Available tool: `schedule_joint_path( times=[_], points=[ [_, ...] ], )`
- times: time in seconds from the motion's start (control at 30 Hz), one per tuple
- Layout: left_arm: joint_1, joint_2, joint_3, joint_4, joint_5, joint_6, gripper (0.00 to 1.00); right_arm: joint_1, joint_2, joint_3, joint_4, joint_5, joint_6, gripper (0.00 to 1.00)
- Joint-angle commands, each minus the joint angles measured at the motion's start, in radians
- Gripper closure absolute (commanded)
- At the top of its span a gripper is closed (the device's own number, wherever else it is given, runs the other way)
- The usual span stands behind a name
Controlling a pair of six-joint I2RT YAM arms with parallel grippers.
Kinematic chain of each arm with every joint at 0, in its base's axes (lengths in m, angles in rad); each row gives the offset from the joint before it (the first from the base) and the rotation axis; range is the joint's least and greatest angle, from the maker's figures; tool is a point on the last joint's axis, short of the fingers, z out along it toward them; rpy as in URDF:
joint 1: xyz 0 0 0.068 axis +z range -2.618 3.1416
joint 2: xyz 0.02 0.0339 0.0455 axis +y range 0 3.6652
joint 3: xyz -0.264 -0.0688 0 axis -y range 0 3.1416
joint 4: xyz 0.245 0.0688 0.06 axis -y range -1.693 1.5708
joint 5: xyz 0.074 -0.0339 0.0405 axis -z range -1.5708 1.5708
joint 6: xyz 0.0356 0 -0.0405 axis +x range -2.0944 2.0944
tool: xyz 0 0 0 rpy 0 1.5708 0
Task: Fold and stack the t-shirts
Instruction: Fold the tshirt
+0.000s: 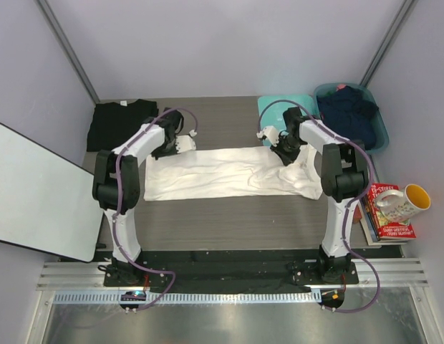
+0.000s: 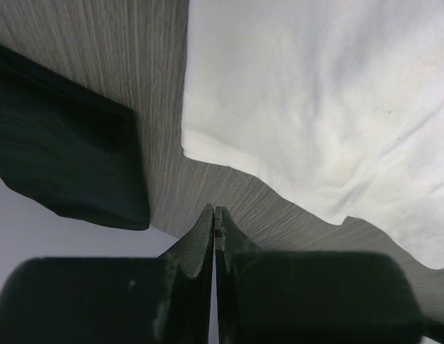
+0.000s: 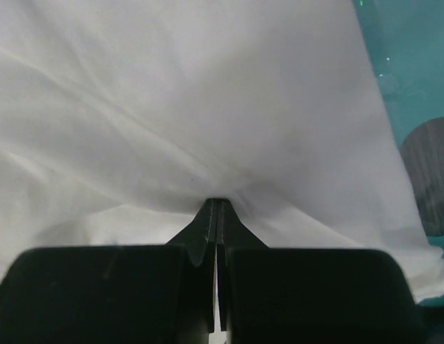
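white t-shirt (image 1: 215,174) spread as long strip across mid counter (image 1: 229,215). right gripper (image 3: 216,203) shut, nothing held, at shirt's right part, beside teal board (image 1: 276,107). left gripper (image 2: 215,211) shut, nothing held, just off far left corner. black t-shirt (image 1: 122,123) folded, far left. folding of white shirt judged in hand; left corner grasp called for next.

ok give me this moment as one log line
left gripper: shut, empty, beside white t-shirt edge | right gripper: shut, empty, at white t-shirt | black t-shirt: folded, far left

The white t-shirt (image 1: 222,172) lies spread, rumpled — black t-shirt (image 1: 122,123) folded far-left.
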State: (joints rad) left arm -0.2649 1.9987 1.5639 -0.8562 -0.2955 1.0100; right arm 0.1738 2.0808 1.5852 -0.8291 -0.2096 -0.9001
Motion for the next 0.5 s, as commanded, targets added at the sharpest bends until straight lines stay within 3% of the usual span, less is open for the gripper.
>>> schedule_joint_path(
  times=[0.0,0.23,0.47],
  points=[
    [0.030,-0.069,0.022,0.002,-0.011,0.001,1.00,-0.002,0.039,0.067,0.036,0.047,0.009,0.99],
    [0.039,-0.083,-0.004,0.009,-0.016,-0.033,1.00,0.012,0.208,0.179,0.241,0.249,0.003,0.99],
    [0.041,-0.072,-0.013,0.014,-0.025,-0.033,1.00,0.038,0.467,0.568,0.280,0.283,-0.017,0.99]
  ],
)
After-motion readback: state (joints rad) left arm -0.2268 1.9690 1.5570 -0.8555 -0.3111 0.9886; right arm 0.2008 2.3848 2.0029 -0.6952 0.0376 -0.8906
